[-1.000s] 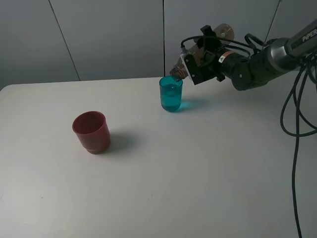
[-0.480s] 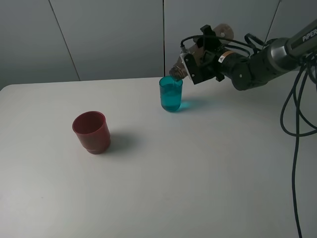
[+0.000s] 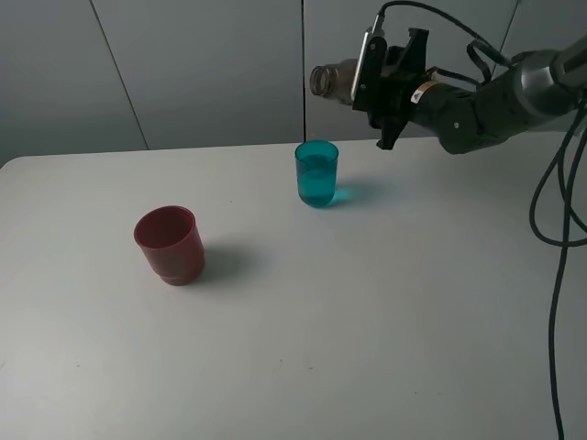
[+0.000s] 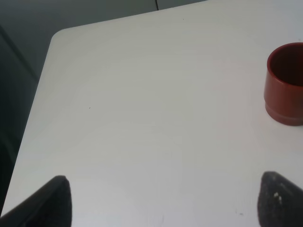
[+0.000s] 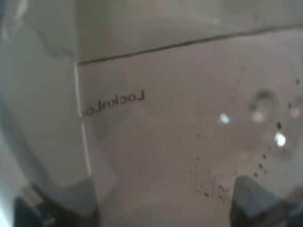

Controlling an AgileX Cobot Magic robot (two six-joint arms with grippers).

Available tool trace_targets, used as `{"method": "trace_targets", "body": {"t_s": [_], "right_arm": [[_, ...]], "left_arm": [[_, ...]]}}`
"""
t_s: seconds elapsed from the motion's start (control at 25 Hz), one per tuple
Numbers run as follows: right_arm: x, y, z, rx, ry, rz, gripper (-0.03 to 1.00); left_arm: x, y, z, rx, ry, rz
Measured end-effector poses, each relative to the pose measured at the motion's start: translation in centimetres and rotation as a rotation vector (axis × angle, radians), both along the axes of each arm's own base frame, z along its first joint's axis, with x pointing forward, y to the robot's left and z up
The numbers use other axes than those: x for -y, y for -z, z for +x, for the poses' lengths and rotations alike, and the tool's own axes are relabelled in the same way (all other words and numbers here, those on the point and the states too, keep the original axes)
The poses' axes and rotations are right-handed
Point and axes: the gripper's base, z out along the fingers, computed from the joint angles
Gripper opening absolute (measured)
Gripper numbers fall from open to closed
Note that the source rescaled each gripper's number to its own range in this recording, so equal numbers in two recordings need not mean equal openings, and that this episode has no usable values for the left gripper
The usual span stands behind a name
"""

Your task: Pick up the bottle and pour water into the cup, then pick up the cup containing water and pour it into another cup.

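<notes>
Two cups stand on the white table [image 3: 385, 302], well apart. The blue cup [image 3: 316, 174] has water in it. The red cup [image 3: 169, 244] sits over on the left arm's side. The right fingers [image 3: 383, 87] are squeezed tight on the bottle [image 3: 332, 80]. They hold it up in the air, lying almost flat, above the blue cup and not touching it. Little drops cling inside the bottle. The left fingers [image 4: 56, 201] are spread wide over bare table and hold nothing, with the red cup near.

dark grey arm [image 3: 477, 108], black cables [image 3: 554, 339]
</notes>
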Motion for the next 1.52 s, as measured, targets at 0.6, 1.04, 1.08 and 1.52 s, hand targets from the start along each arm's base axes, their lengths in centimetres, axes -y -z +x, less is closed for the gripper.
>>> {"method": "trace_targets", "body": {"t_s": [0.6, 1.04, 1.08, 1.52], "right_arm": [[3.8, -1.1, -6.1, -0.330, 0.300, 0.942, 0.03], [7.0, 3.0, -5.7, -0.407, 0.453, 1.164, 0.03], [7.0, 3.5, -5.6, -0.410, 0.453, 1.163, 0.03], [6.8, 5.5, -4.2, -0.406, 0.439, 1.149, 0.03]], "left_arm": [[0.0, 0.0, 0.0, 0.000, 0.001, 0.002], [0.0, 0.0, 0.0, 0.000, 0.001, 0.002], [0.0, 0.0, 0.0, 0.000, 0.001, 0.002], [0.0, 0.0, 0.0, 0.000, 0.001, 0.002]]}}
